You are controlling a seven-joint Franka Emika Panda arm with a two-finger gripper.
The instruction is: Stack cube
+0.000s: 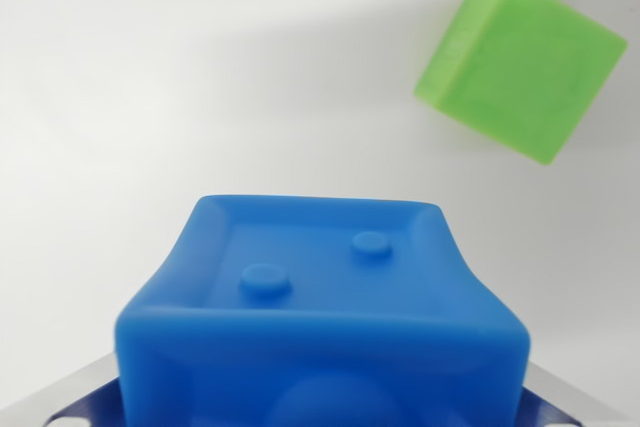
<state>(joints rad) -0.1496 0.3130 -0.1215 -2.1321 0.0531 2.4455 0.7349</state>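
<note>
A: What fills the lower part of the wrist view?

B: A blue cube [320, 317], very close to the lens and a little blurred. Its upper face has a raised rim and two round studs, one nearer the wrist view's left and one further back toward the right.

A: Is the gripper [320, 409] holding it?

B: I think so. Grey metal parts show at both bottom corners, one on each side of the blue cube and right against it, so the fingers [70, 397] look closed on its sides. The contact points themselves are cut off by the bottom edge, so I cannot see the grip directly.

A: How wide are the jaws?

B: About as wide as the cube, no wider. It sits between them with no gap visible on either side.

A: And the other cube?

B: A green cube [520, 69] lies in the upper right of the wrist view, on the white table [150, 77]. It is turned so that one corner points down toward the camera. It is sharper than the blue one and casts a soft shadow to its left.

A: Do the two cubes touch?

B: No. They are well apart, with bare white surface between them. The blue cube is not above the green one; the green one is off to the right and further from the lens.

A: Is the blue cube resting on the table?

B: I cannot tell from this view.
</note>
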